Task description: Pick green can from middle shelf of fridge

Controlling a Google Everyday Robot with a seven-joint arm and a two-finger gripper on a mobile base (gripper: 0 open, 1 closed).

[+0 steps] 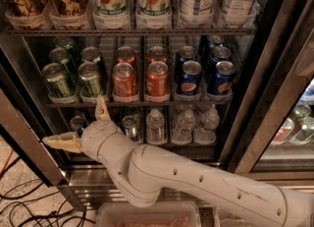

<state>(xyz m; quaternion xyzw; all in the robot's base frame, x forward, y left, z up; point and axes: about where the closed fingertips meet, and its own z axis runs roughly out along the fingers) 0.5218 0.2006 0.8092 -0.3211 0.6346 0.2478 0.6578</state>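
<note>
Several green cans stand at the left of the middle shelf [147,104] of the fridge [255,123], in two lanes; the front ones are the left green can [58,80] and the one beside it [90,78]. My gripper [81,125] is open, below the shelf's front edge, under the green cans. One finger [101,109] points up and reaches the rack's edge just below the right front green can. The other finger [61,142] points left. The gripper holds nothing.
Red-orange cans [157,79] and blue Pepsi cans [189,77] fill the rest of the middle shelf. Tall 7Up and tea cans [154,0] stand above, small water bottles [155,125] below. The open door frame [29,147] slants at the left. Cables [19,206] lie on the floor.
</note>
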